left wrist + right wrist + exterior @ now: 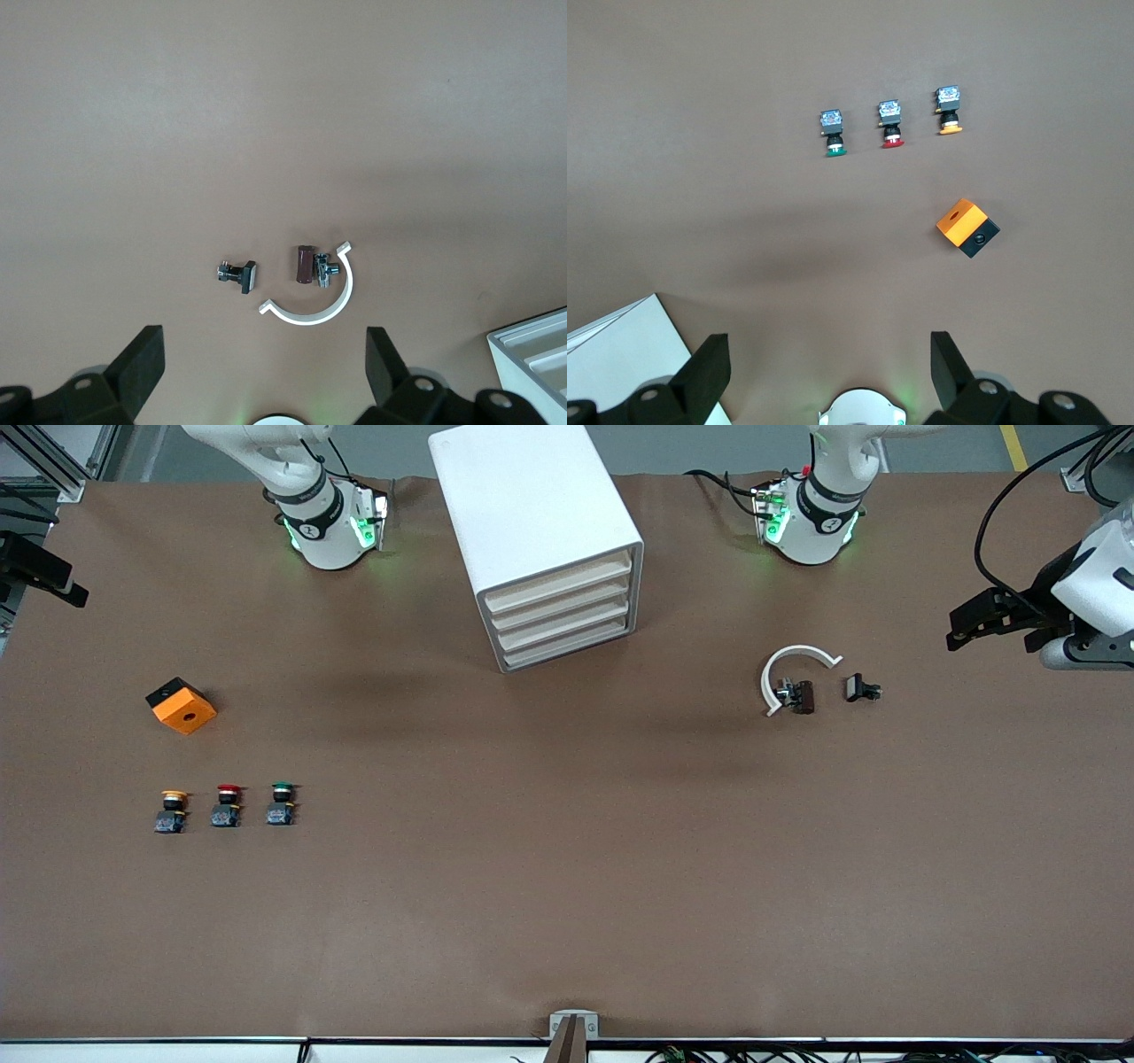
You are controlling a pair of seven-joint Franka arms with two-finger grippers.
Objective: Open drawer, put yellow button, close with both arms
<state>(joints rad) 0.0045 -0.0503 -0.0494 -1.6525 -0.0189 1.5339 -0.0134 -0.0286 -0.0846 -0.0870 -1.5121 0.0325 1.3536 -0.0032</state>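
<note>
Three buttons [226,807], one yellow button [171,811]

Front view: high, looking down across the brown counter [567,886] toward both arm bases; takes in the whole surface.
Left wrist view: looks down from well above, own black gripper [266,367] fingers wide apart at frame edge.
Right wrist view: same height and framing, own black gripper [831,365] spread.
Shared, front/left wrist: white curved plastic clip [791,673] [319,301].
Shared, front/right wrist: orange cube with a hole [182,705] [967,227].
Shared, all three: tall white box cabinet [540,540] [536,359] [629,363].
</note>
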